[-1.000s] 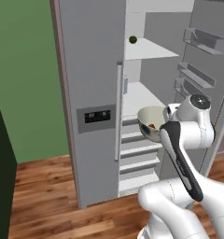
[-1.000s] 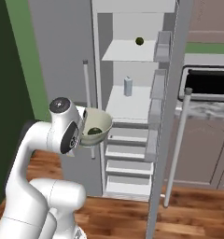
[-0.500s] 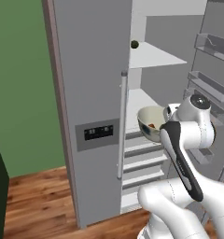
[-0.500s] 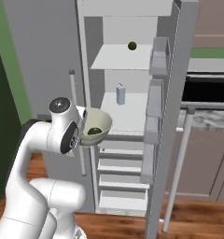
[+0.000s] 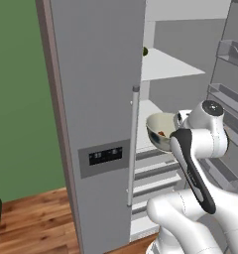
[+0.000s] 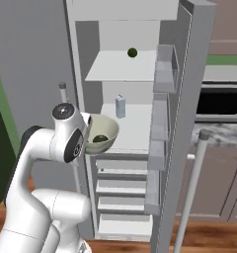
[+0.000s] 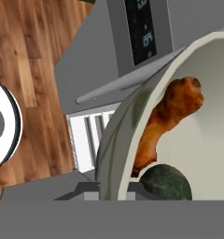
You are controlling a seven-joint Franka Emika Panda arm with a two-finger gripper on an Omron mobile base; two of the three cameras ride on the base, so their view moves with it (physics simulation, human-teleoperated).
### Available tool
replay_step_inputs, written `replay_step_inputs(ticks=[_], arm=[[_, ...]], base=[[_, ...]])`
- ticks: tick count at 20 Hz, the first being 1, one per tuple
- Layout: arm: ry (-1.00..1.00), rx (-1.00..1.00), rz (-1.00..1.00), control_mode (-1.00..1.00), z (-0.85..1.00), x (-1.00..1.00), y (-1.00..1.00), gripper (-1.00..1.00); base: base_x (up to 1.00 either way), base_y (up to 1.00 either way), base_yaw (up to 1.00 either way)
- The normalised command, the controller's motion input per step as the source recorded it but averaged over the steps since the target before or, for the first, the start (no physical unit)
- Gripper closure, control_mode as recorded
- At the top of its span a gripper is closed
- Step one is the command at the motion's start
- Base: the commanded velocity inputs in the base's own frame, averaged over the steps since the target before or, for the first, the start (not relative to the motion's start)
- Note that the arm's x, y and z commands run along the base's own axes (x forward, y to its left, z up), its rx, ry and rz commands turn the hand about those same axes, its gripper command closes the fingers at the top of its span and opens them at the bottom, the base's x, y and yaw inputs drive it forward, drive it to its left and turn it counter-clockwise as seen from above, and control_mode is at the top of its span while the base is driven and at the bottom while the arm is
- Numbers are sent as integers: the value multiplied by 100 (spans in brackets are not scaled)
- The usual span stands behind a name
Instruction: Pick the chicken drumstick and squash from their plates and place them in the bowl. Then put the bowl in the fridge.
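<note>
Cream-beige glossy deep bowl [image 6: 101, 134] sits left of centre in your right base view, before open grey steel fridge [image 5: 91, 99] | brown roasted chicken drumstick [image 7: 170, 116], dark green squash [image 7: 166, 183] already inside | gripper clamped on bowl rim | left: shelve bowl.

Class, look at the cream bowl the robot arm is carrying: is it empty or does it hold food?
It holds food. In the hand view the bowl contains the brown chicken drumstick and a dark green squash beside it.

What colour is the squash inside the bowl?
Dark green squash, clearest in the hand view.
</note>
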Motion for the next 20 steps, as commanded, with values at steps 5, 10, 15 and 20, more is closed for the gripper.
replay_step_inputs(ticks=[5,10,15,20], arm=[[0,0,0,100,0,0,0,100],[0,0,0,100,0,0,0,100],[0,0,0,100,0,0,0,100],[0,0,0,100,0,0,0,100]], base=[[37,-20,0],[1,-2,0],[0,0,0],[0,0,0]])
